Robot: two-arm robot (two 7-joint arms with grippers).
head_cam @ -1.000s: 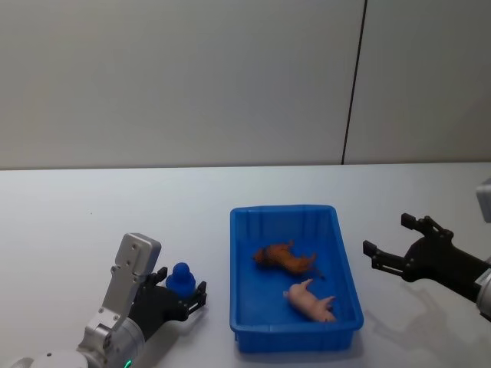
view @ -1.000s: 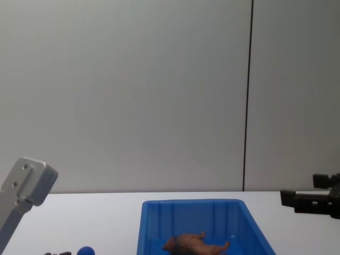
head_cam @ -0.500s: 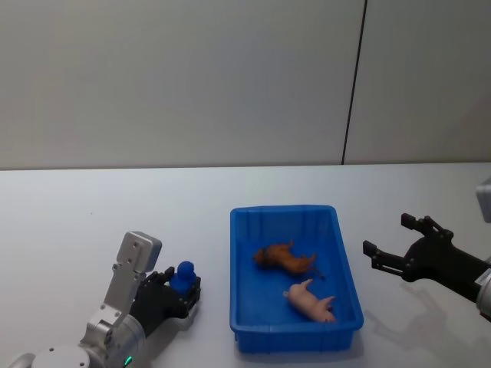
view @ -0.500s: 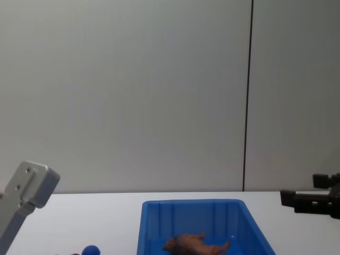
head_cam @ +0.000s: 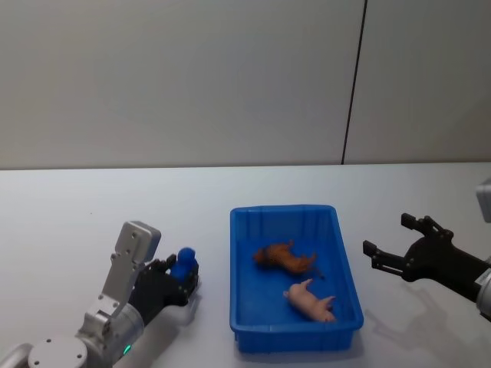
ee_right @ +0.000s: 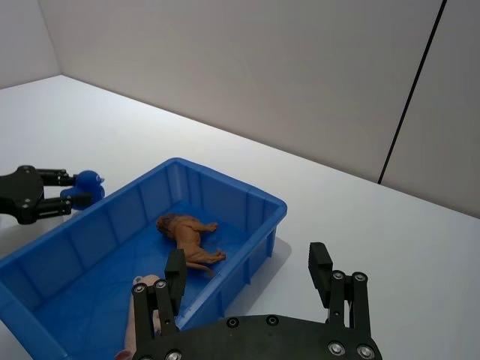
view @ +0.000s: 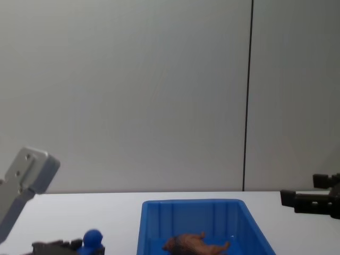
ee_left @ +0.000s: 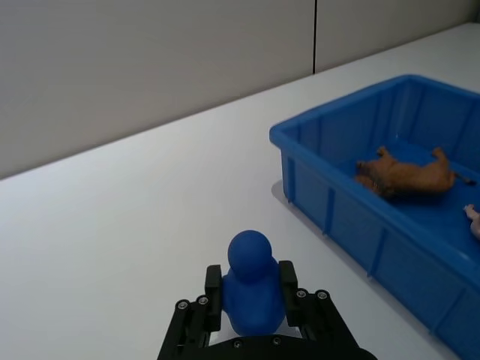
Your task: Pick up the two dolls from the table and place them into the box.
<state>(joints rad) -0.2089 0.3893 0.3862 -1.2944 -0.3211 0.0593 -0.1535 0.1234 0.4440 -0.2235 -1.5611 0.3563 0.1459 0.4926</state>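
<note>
My left gripper [head_cam: 182,274] is shut on the small blue doll [head_cam: 185,263] with the rounded top, held on the table left of the box; the left wrist view shows the doll [ee_left: 249,256] upright between the black fingers [ee_left: 287,274]. The brown doll [head_cam: 285,258] lies on its side inside the blue box [head_cam: 284,208], also seen as a brown figure [ee_right: 187,232] in the right wrist view. My right gripper [head_cam: 387,236] hovers open to the right of the box, holding nothing.
A pale pink animal figure [head_cam: 312,300] also lies in the box, nearer me than the brown doll. The white table [head_cam: 92,207] stretches bare to the left and behind the box. A grey wall stands behind the table.
My left gripper's fingers closed on the blue doll. The right arm and the box contents stayed still.
</note>
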